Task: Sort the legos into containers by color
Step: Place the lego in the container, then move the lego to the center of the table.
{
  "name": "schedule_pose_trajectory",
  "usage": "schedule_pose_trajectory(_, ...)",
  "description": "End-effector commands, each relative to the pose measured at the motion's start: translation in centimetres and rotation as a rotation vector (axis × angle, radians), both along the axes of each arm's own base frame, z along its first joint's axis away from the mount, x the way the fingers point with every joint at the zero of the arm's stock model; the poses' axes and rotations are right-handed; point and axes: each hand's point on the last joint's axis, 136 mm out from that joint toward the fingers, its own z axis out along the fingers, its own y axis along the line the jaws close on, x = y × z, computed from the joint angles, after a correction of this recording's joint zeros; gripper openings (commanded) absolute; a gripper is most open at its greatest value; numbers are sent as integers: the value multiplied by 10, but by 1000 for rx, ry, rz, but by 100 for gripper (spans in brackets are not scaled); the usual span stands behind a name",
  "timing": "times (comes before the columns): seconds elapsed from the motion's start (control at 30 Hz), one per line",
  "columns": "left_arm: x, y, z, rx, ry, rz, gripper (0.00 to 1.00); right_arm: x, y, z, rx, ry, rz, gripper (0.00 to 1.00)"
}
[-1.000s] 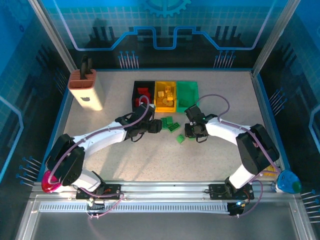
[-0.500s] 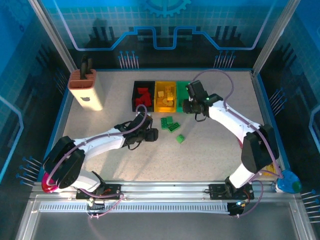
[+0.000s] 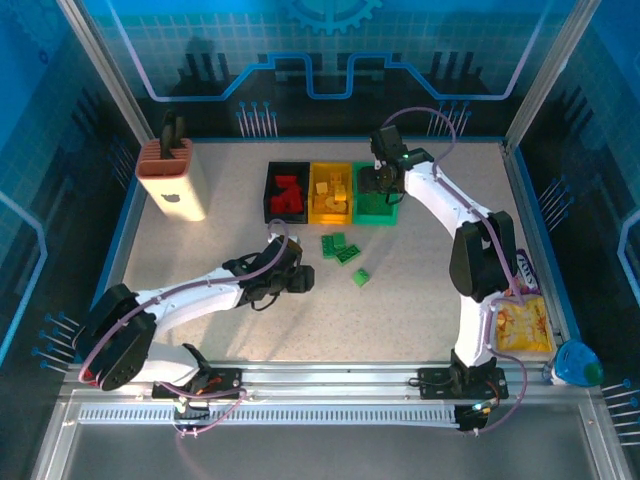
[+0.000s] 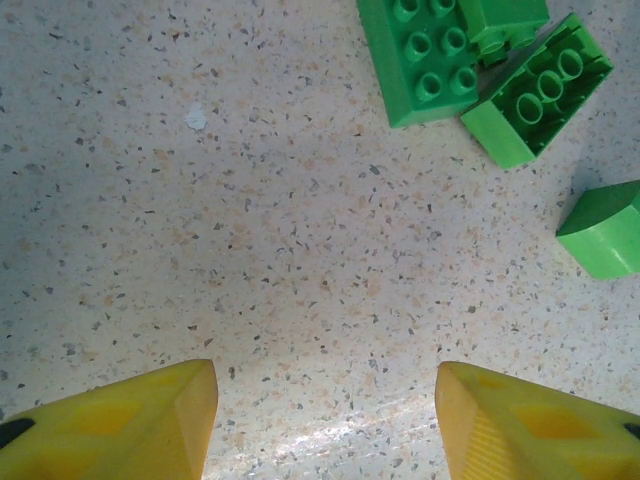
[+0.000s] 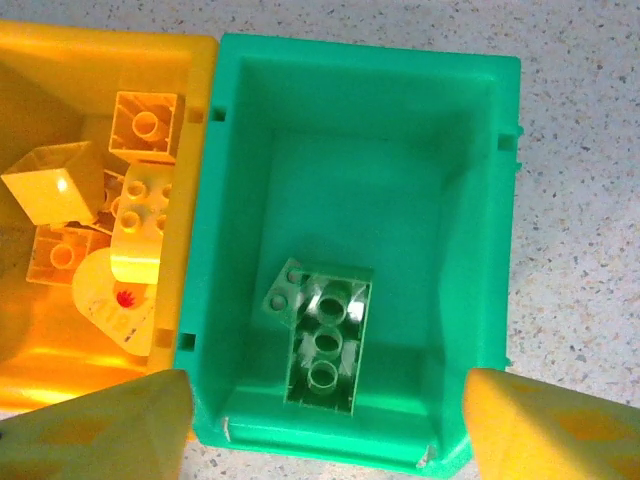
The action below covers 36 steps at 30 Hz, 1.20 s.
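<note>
Three containers stand side by side at the back: a black bin (image 3: pixel 270 196) with red legos (image 3: pixel 289 190), a yellow bin (image 3: pixel 318 212) with yellow legos (image 3: pixel 333 192), and a green bin (image 3: pixel 388 212). My right gripper (image 3: pixel 379 181) hangs open over the green bin (image 5: pixel 470 200), its jaws (image 5: pixel 325 430) wide apart and holding nothing. A green brick (image 5: pixel 325 345) lies on the bin floor below them. Yellow legos (image 5: pixel 130 215) fill the yellow bin (image 5: pixel 40 60). My left gripper (image 3: pixel 303 280) sits low over bare table, open (image 4: pixel 325 420). Green legos (image 3: pixel 340 247) (image 4: pixel 425 55) lie ahead of it, one (image 3: pixel 361 277) apart.
A tall beige block with a brown slotted top (image 3: pixel 172 182) stands at the back left. A yellow bag (image 3: pixel 520 325) lies near the right edge, with a blue object (image 3: pixel 575 365) beyond the table's right corner. Raised blue rails border the table.
My right arm swung from the table's middle to over the green bin and opened; a green brick now lies in that bin. My left gripper drew back slightly toward the near side.
</note>
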Motion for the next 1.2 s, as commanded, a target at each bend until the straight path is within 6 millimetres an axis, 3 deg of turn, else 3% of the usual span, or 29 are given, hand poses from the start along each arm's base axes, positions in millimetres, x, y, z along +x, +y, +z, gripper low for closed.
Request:
schedule_pose_trajectory(0.0, 2, 2, 5, -2, -32, 13, 60, -13, 7, 5, -9, 20, 30, 77)
schedule_pose_trajectory(0.27, 13, -8, 9, -3, -44, -4, 66, -50, 9, -7, 63, 20, 41, 77)
schedule_pose_trajectory(0.6, 51, -21, 16, -60, -12, 33, 68, -96, -2, -26, 123, 25, 25, 75)
schedule_pose_trajectory(1.17, 104, -40, -11, -35, 104, 41, 53, -143, -25, -68, 175, 85, -33, 73)
